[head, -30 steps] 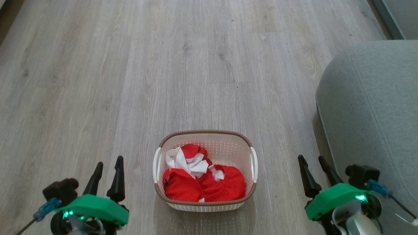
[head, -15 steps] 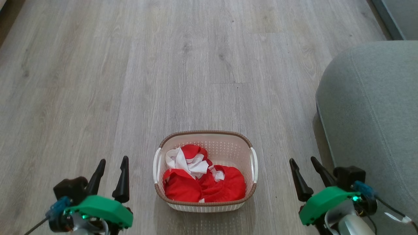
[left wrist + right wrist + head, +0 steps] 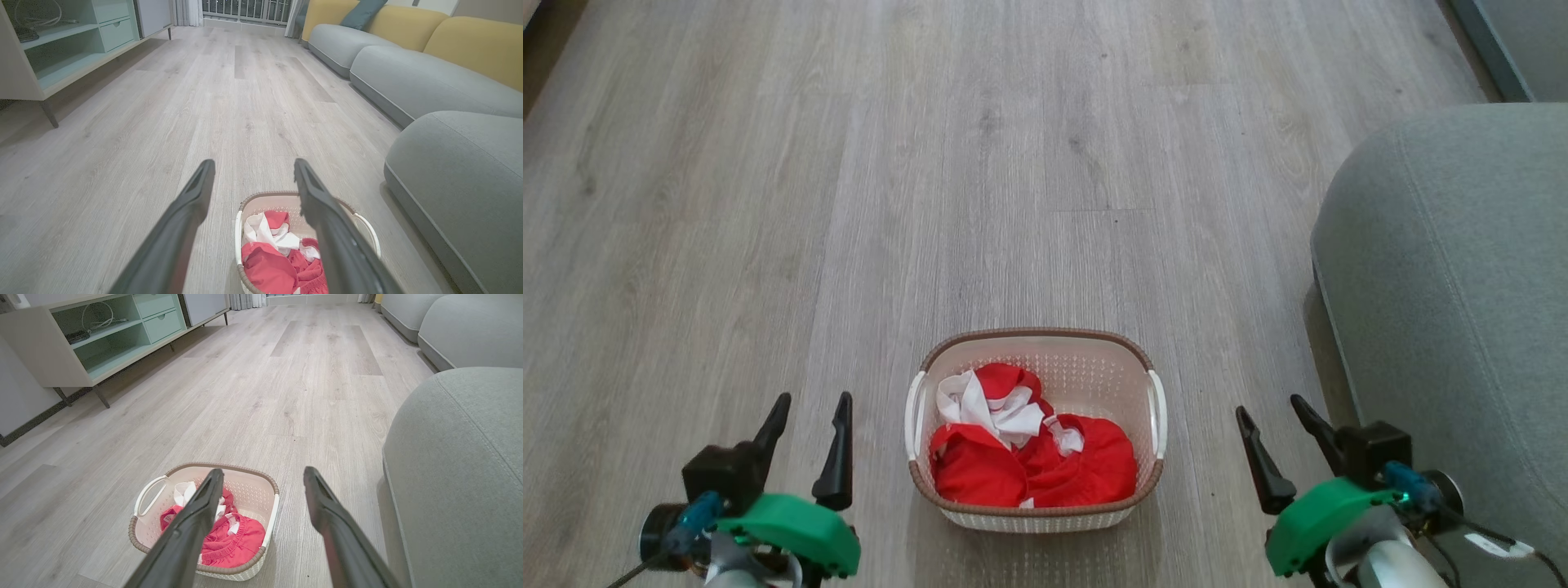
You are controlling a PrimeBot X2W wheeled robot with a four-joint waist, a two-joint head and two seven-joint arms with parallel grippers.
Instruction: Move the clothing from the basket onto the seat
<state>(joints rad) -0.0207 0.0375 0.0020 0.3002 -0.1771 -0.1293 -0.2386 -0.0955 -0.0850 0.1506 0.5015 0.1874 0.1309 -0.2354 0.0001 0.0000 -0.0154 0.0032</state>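
The seat (image 3: pixel 1454 269) — grey, rounded, seamed — is noted to the right of the basket (image 3: pixel 1037 333), apart from it. The basket, cream with perforated walls and a brown rim, is set upright on the wooden floor (image 3: pixel 1013 163), long axis crosswise, one handled end toward the seat. The clothing (image 3: pixel 1013 465) — crumpled red fabric with white parts — is heaped inside the basket. The left gripper (image 3: pixel 813 400) and right gripper (image 3: pixel 1267 406) are held released and empty, flanking the basket.

Left wrist view: seat (image 3: pixel 457 183) runs off the right edge — basket (image 3: pixel 261 197) cropped at bottom, clothing (image 3: pixel 269 265) partly behind a dark finger (image 3: pixel 339 245).
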